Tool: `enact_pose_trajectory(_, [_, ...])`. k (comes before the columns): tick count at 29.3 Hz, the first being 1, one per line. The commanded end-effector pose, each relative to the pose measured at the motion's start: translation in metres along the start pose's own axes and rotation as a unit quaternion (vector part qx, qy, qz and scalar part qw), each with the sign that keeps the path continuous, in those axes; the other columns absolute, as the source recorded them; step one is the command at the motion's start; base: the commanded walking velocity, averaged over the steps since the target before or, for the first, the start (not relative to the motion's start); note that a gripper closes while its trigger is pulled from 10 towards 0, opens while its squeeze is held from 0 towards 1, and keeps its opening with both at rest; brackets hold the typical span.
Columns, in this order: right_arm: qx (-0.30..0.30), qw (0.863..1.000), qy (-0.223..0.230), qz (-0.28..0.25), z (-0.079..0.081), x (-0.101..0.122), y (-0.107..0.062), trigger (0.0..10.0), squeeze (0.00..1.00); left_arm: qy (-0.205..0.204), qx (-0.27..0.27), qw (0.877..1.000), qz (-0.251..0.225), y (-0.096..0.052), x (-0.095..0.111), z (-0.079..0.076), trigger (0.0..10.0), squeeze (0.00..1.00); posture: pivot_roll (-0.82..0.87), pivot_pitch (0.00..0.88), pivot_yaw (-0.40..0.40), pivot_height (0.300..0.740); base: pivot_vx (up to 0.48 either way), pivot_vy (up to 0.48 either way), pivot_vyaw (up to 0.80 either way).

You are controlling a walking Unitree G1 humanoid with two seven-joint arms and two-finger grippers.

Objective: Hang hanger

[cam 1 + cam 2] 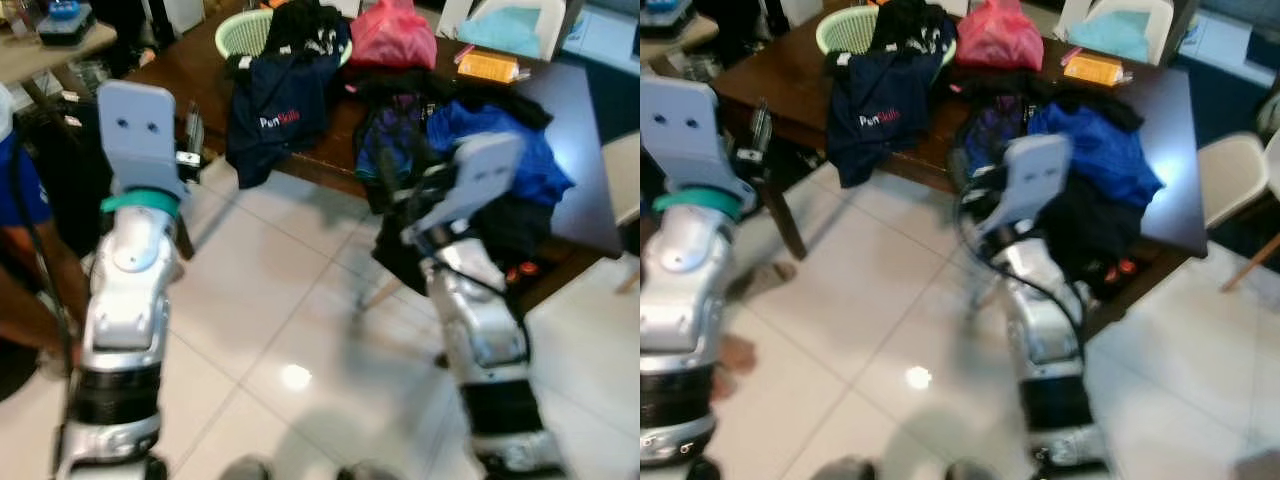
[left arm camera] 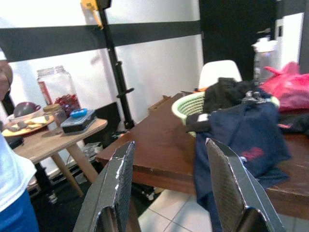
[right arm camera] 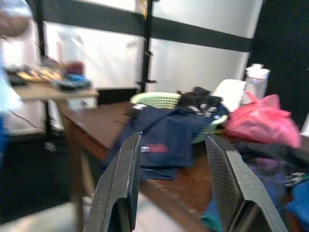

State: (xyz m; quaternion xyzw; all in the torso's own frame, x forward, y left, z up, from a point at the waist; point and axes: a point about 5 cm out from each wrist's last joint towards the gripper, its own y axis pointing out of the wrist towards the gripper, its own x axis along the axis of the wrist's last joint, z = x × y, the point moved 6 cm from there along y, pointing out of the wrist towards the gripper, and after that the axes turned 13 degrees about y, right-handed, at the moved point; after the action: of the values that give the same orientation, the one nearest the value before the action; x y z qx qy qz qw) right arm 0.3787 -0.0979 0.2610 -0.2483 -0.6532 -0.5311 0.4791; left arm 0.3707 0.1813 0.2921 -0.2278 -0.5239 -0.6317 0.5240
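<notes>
Left tool (image 2: 169, 188): fingers apart, empty. Right tool (image 3: 174, 183): fingers apart, empty. Hanger: cannot make one out. Wrist views add one glass jar (image 2: 57, 89) on a side table (image 2: 58, 140). Main surface (image 1: 200, 60): one green basket (image 1: 245, 30), one navy shirt (image 1: 275, 115), one pink bag (image 1: 392, 35).

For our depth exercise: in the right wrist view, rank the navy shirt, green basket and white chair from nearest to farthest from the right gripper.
1. Navy shirt, draped over the table's near edge, just beyond the right gripper.
2. Green basket, behind the shirt.
3. White chair, beyond the table.
</notes>
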Motion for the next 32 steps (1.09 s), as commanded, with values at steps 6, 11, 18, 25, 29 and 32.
enact_pose_trajectory(6, [-0.096, 0.993, -0.072, -0.012, -0.067, 0.018, -0.004, 10.0, 0.00, -0.071, -0.089, 0.993, 0.009, -0.008, 0.003, -0.032, 10.0, 0.00, 0.02, 0.044, 0.012, 0.740, 0.467, 0.000, 0.00])
enact_pose_trajectory(11, [-0.124, 0.990, -0.066, -0.023, -0.086, 0.028, -0.008, 10.0, 0.00, -0.111, -0.185, 0.977, 0.005, -0.013, 0.010, -0.061, 10.0, 0.00, 0.02, 0.043, 0.017, 0.740, 0.465, 0.000, 0.00])
enact_pose_trajectory(18, [-0.096, 0.994, -0.017, -0.039, -0.084, 0.035, -0.009, 10.0, 0.00, -0.095, -0.218, 0.971, 0.001, -0.006, 0.011, -0.067, 10.0, 0.00, 0.01, 0.035, 0.023, 0.740, 0.465, 0.000, 0.00])
enact_pose_trajectory(25, [-0.081, 0.995, 0.035, -0.046, -0.082, 0.035, -0.008, 10.0, 0.00, -0.091, -0.232, 0.968, 0.009, -0.006, 0.006, -0.060, 10.0, 0.00, 0.01, 0.028, 0.012, 0.740, 0.465, 0.000, 0.00])
enact_pose_trajectory(29, [-0.084, 0.993, 0.065, -0.053, -0.082, 0.037, -0.006, 10.0, 0.00, -0.091, -0.234, 0.968, 0.011, -0.006, 0.004, -0.057, 10.0, 0.00, 0.01, 0.025, 0.006, 0.740, 0.465, 0.000, 0.00])
enact_pose_trajectory(32, [-0.085, 0.992, 0.077, -0.055, -0.082, 0.038, -0.004, 10.0, 0.00, -0.092, -0.235, 0.968, 0.011, -0.006, 0.004, -0.057, 10.0, 0.00, 0.01, 0.025, 0.006, 0.740, 0.465, 0.000, 0.00])
